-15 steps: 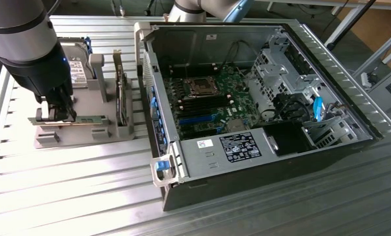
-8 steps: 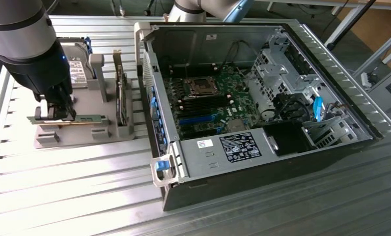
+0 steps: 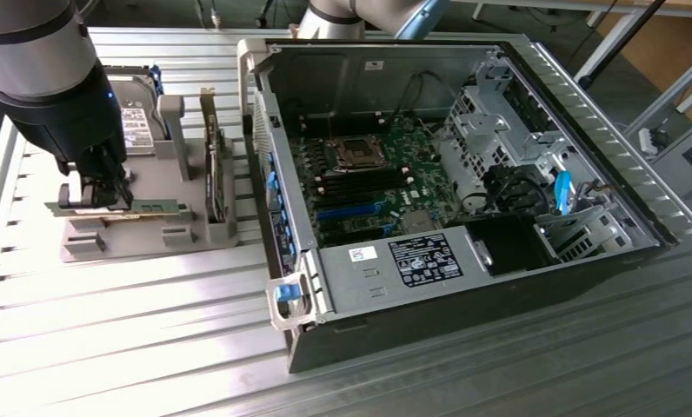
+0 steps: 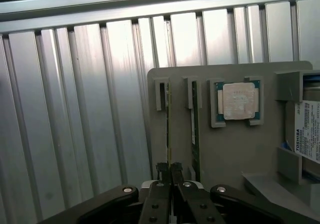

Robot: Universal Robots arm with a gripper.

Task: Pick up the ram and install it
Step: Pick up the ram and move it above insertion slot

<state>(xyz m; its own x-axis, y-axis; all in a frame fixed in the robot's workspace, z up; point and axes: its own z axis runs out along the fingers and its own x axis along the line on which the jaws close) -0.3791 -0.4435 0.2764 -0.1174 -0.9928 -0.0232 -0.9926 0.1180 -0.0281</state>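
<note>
Gripper: the gripper (image 3: 100, 195) (image 4: 170, 168) is over the grey holder, its two dark fingers (image 4: 162, 170) pinched together on the thin top edge of the ram
Ram: the ram (image 3: 149, 208) (image 4: 168, 124) is held above the empty outermost slot of the holder, at the holder's side nearest the bare table; it hangs clear of the slot, with the fingers around it near one end
Holder: the grey holder (image 3: 149, 239) (image 4: 225, 149) lies on the table at the exterior view's left, just beside the computer case
Second stick: a second green stick (image 4: 195, 134) stands in the next slot, parallel to the ram and close to it
Processor: a square silver chip (image 4: 239, 100) lies flat in its own recess, beyond the second stick
Hard drive: the hard drive (image 3: 137, 130) (image 4: 309, 134) stands at the holder's far side
Computer case: the computer case (image 3: 624, 174) lies open on its side, its motherboard (image 3: 358, 187) showing black and blue slots
Table: the ribbed metal table (image 3: 114, 330) (image 4: 75, 109) carries it all
</note>
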